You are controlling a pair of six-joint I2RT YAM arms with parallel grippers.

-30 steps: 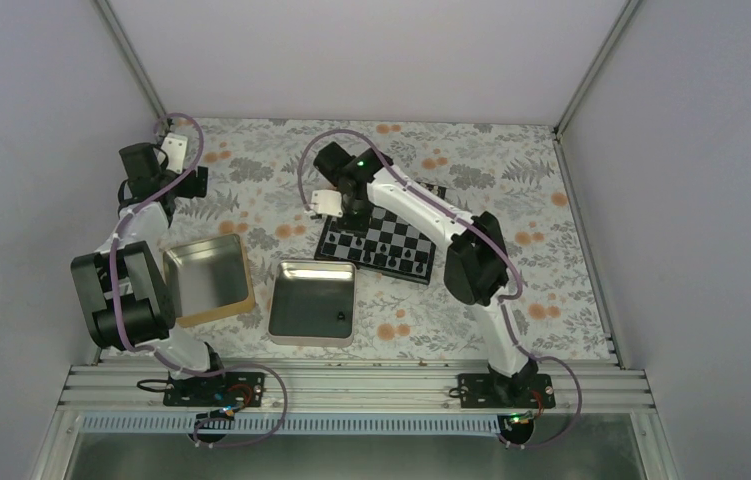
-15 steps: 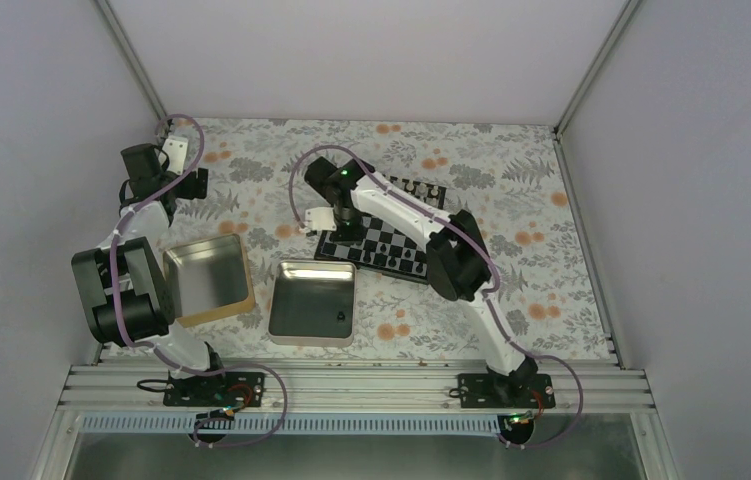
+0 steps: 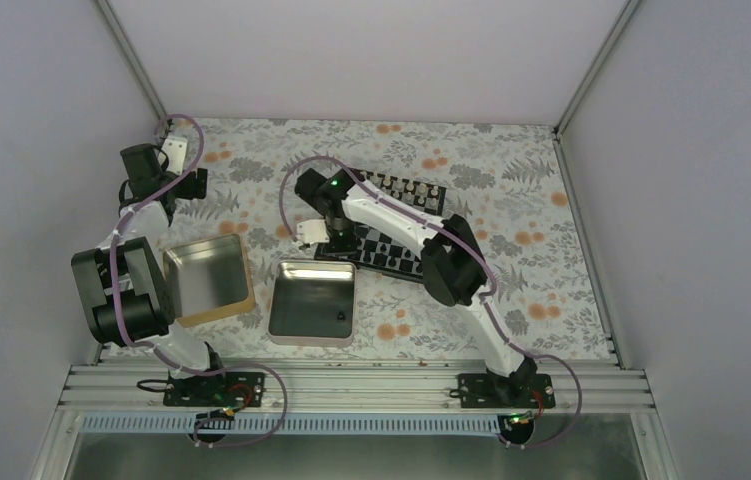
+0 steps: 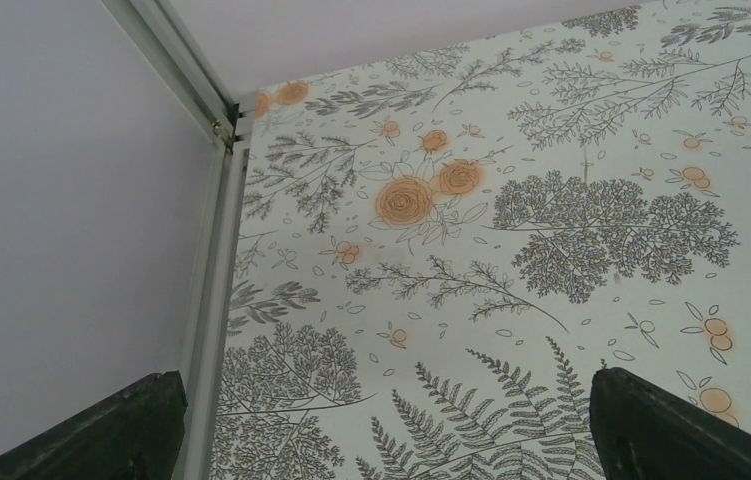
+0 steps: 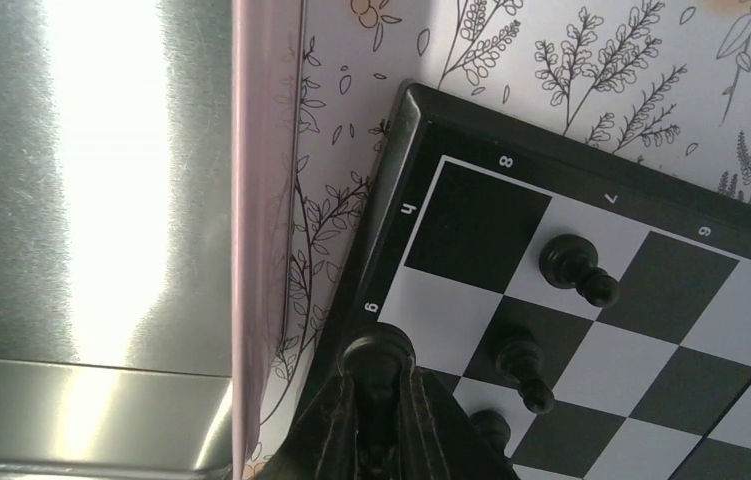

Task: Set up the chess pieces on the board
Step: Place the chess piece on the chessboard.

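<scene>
1. Chess pieces of the black set stand in a line on the chessboard, each on its own square. They run from the corner toward 7 o'clock in the right wrist view, so that rank looks partly filled.
2. The right claw is clenched on a black pawn, judged a pawn by its round head. The fingers pinch it below the head, which keeps it upright for setting down.
3. The pawn hangs over the board's edge at 6 o'clock in that view, beside the border lettering. I cannot tell whether it touches the board.
4. The corner square and the pale one beside the claw are bare, so the pawn is probably meant for a square close by. It needs a short, careful move, since standing pawns are just beside it.
5. The silver tin lies on the bench at 7 o'clock from the board, close enough for short fetches. One dark piece lies inside it.
6. The gold-rimmed tin sits at 9 o'clock from the silver one.
7. The left claw is released, its fingers spread wide over bare floral cloth. It is at 10 o'clock on the bench, well apart from the board, which leaves the right arm room.
</scene>
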